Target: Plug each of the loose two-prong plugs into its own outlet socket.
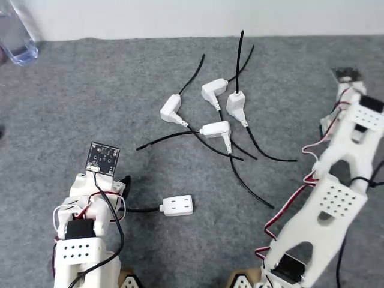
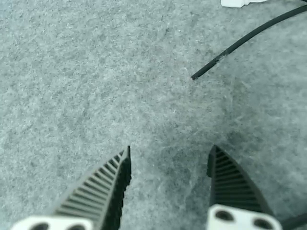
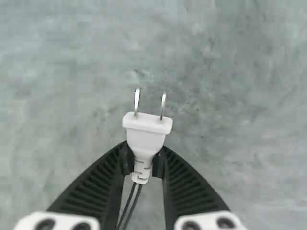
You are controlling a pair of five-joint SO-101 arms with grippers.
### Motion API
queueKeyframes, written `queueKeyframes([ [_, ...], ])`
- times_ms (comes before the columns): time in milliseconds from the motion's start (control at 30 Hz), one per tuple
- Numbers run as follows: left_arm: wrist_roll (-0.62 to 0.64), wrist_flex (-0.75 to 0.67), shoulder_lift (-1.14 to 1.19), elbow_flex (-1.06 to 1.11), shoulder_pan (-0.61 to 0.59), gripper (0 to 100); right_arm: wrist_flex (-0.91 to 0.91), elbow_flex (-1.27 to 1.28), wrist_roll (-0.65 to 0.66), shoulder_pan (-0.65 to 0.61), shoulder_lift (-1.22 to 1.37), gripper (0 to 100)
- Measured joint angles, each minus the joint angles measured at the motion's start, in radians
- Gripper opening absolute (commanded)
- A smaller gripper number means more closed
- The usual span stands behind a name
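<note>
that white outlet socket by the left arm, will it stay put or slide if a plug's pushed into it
Likely to slide: the outlet socket looks small and light, lying loose on the grey felt with nothing bracing it. Its thin black cable looks flexible, so it probably won't anchor it. The open left gripper may need to hold it.

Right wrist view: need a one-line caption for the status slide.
Right gripper shut on a white two-prong plug at its neck, prongs pointing away over the grey felt mat.
</note>
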Motion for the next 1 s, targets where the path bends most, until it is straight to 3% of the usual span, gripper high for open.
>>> queueKeyframes([
  [333,0.000,0.000,0.000,0.000,0.000,25,0.328,0.000,0.450,-0.071,-0.253,0.9],
  [433,0.000,0.000,0.000,0.000,0.000,25,0.420,0.002,0.480,-0.140,-0.296,0.9],
  [700,0.000,0.000,0.000,0.000,0.000,25,0.423,0.178,0.459,-0.261,-0.465,0.9],
  [1000,0.000,0.000,0.000,0.000,0.000,25,0.423,0.700,0.821,-0.436,-0.772,0.9],
])
